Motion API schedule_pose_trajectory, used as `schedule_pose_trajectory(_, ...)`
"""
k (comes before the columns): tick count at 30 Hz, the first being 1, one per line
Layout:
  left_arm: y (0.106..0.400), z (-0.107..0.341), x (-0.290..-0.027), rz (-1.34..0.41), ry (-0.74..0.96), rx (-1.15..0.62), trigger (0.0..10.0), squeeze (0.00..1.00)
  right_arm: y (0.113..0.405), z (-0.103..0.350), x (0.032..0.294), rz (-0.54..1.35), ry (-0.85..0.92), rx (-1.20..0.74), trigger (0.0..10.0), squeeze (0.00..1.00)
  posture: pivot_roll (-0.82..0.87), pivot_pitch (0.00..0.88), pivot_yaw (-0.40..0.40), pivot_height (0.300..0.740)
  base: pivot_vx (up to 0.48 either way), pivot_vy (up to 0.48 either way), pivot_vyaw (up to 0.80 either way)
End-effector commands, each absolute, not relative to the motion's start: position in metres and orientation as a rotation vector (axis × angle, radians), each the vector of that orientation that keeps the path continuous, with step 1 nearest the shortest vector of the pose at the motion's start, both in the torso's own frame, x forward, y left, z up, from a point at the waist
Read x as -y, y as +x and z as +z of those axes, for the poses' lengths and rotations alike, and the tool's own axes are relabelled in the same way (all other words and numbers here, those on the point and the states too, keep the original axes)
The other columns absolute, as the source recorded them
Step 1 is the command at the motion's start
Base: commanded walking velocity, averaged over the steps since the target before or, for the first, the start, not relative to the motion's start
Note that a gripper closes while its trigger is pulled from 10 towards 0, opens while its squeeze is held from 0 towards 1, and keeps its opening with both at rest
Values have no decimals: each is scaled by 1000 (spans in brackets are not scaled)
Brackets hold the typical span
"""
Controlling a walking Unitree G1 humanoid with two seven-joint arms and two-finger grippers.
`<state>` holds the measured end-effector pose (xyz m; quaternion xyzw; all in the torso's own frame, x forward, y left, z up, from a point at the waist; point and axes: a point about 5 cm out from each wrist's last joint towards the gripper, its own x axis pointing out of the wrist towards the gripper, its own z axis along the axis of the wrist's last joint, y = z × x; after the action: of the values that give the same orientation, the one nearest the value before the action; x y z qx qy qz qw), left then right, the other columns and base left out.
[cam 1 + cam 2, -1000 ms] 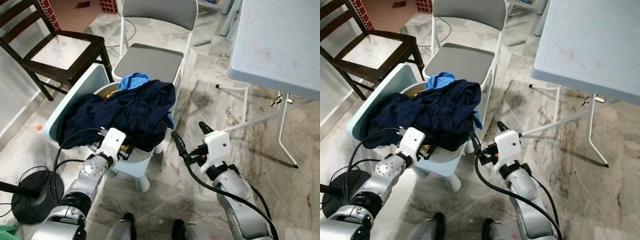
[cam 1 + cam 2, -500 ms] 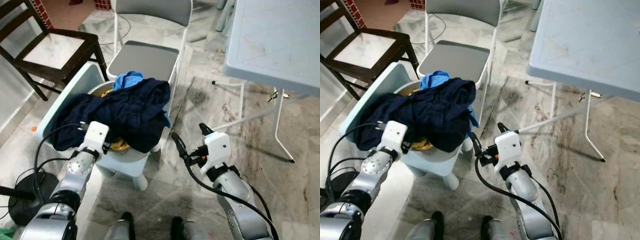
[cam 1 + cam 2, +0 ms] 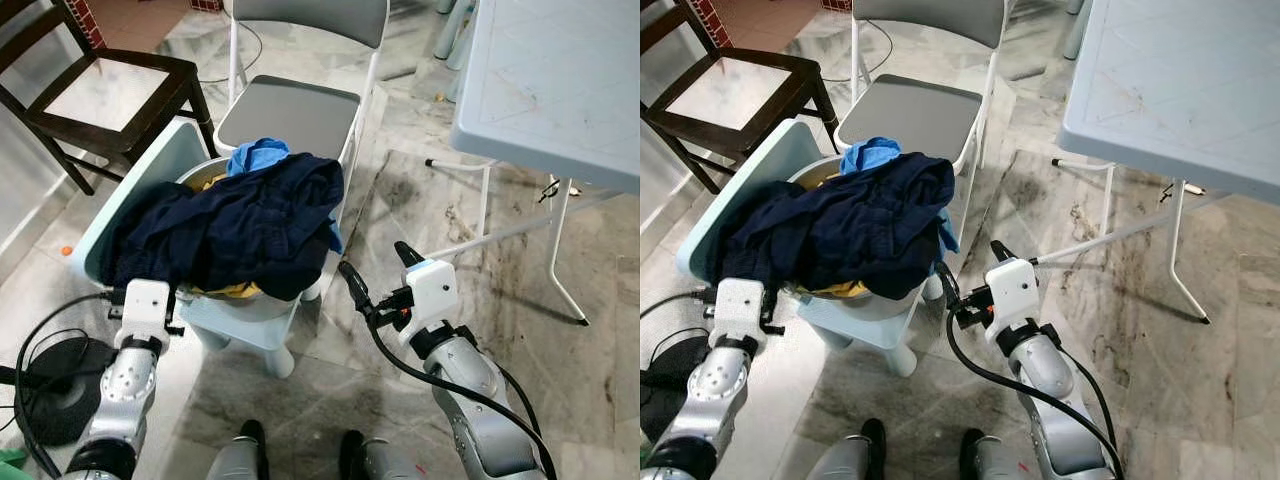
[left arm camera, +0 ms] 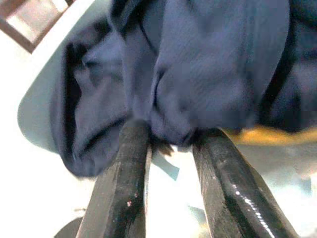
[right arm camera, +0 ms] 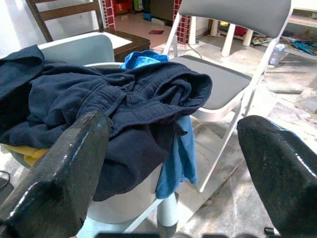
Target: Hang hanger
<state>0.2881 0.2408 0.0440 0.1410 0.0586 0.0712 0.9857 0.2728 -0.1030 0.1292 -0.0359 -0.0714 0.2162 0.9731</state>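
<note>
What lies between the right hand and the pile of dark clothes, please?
Only bare marble floor separates the right hand from the dark clothes in the left eye view.

navy garment [image 3: 240, 225] | crumpled heap | draped over pale basin [image 3: 235, 302] on stool

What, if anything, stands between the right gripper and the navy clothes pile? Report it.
Nothing visible does. The right gripper, fingers open, hangs over the floor beside the navy clothes pile. The right wrist view looks straight at the cloth, with open air between.
</note>
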Motion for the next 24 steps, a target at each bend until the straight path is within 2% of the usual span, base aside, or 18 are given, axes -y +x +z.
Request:
schedule_pose_trajectory(1,282,40,-245,181,283,-140,0,0,271,125,103,442,-76,126,10000,0,44,300,-54,740,0,0,0)
schedule_pose_trajectory(4,284,41,-241,164,310,-132,0,0,271,125,103,443,-78,124,10000,0,45,298,-54,740,0,0,0)
schedule_pose_trajectory(5,288,46,-236,161,339,-103,6000,0,272,124,103,444,-79,122,10000,0,44,298,-54,740,0,0,0)
schedule_pose_trajectory(6,288,46,-236,161,339,-103,6000,0,272,124,103,444,-79,122,10000,0,44,298,-54,740,0,0,0)
schedule_pose_trajectory(7,293,53,-230,143,344,-63,10000,0,272,124,103,444,-81,121,10000,0,43,297,-55,740,0,0,0)
schedule_pose_trajectory(8,297,61,-225,129,344,-20,10000,1000,272,123,103,444,-82,120,10000,0,42,296,-53,740,0,0,0)
schedule_pose_trajectory(15,302,81,-213,120,370,105,10000,1000,271,122,105,422,-65,109,10000,0,40,296,-49,740,0,0,0)
schedule_pose_trajectory(24,287,92,-180,-19,380,215,10000,1000,272,120,109,393,-45,97,10000,0,51,297,-47,740,0,0,0)
